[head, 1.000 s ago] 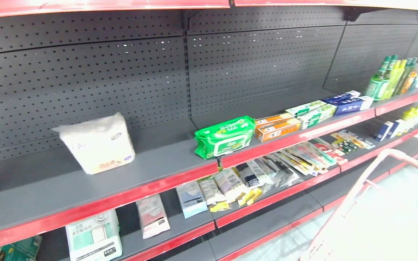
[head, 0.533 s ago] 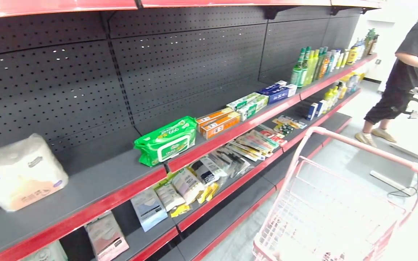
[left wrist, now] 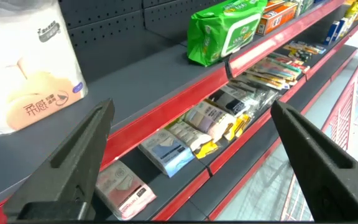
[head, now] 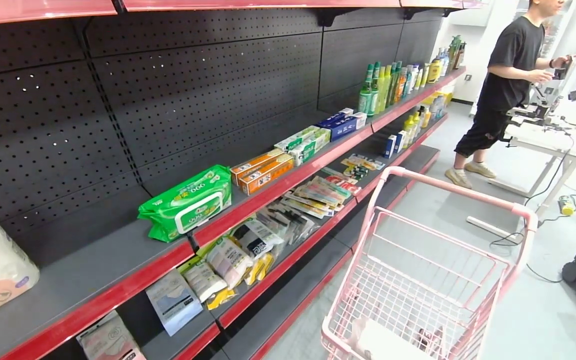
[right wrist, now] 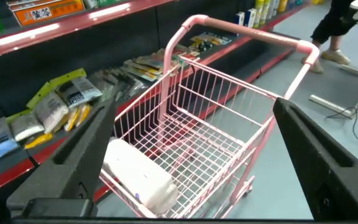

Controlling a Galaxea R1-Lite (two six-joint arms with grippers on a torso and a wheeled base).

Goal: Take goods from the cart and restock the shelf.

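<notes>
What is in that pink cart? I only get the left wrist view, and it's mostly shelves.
Observer: A white pack lies in the cart, at the end nearest the robot.
Operator: Is anything holding it?
Observer: No. The right gripper hangs open above the cart, holding nothing.
Operator: And farther down the aisle?
Observer: On the upper shelf, past the blue boxes, green bottles stand upright.
</notes>
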